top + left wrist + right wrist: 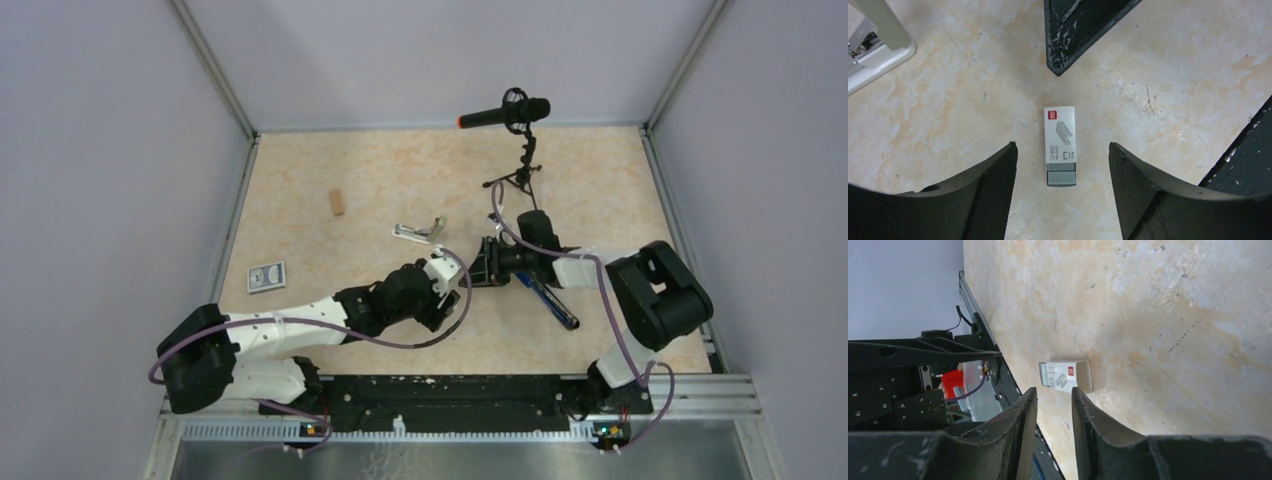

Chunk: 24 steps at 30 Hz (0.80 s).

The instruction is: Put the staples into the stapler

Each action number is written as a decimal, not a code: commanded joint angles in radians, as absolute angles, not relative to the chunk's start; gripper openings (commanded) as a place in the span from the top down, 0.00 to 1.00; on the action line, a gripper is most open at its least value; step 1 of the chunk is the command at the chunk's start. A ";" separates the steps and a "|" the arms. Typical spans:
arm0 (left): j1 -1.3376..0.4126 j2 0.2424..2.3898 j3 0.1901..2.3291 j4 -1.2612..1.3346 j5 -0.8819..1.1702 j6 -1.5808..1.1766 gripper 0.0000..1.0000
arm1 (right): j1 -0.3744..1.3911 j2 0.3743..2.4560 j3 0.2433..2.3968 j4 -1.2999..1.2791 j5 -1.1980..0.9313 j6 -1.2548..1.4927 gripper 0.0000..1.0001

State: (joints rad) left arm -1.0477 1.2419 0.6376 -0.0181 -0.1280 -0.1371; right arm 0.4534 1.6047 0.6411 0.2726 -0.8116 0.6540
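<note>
Left gripper [1062, 148] stood released, empty, astride staples box [1060, 132]; right gripper [1054, 391] narrowly parted, empty. Grasp judged best: long sides pinched squarely, protruding grey strip [1062, 176] left free; stapler [875, 52] lay near.

The staples box [1060, 131] is matt card, with a ribbed metal staple block [1061, 176] at its end. The table [1173, 100] beneath the box is smooth and lightly scratched.

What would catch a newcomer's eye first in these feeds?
The small white staple box lying flat on the table mid-scene, a grey staple strip poking from its end, framed untouched between the left gripper's open jaws. Next, the opened stapler just beyond, and a black microphone at the back.
</note>
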 commanded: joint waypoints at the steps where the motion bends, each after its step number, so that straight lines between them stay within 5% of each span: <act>1: -1.045 1.241 0.602 -0.048 -0.121 -0.129 0.28 | 0.456 1.668 0.701 0.313 -0.852 0.627 0.69; 24: -1.038 1.428 0.639 -0.090 -0.118 -0.192 0.29 | 0.518 1.845 0.764 0.311 -0.897 0.587 0.68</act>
State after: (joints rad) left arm -1.0458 1.4086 0.6228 -0.1284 -0.1169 -0.1818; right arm 0.4927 1.8278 0.7223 0.2768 -0.8703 0.6121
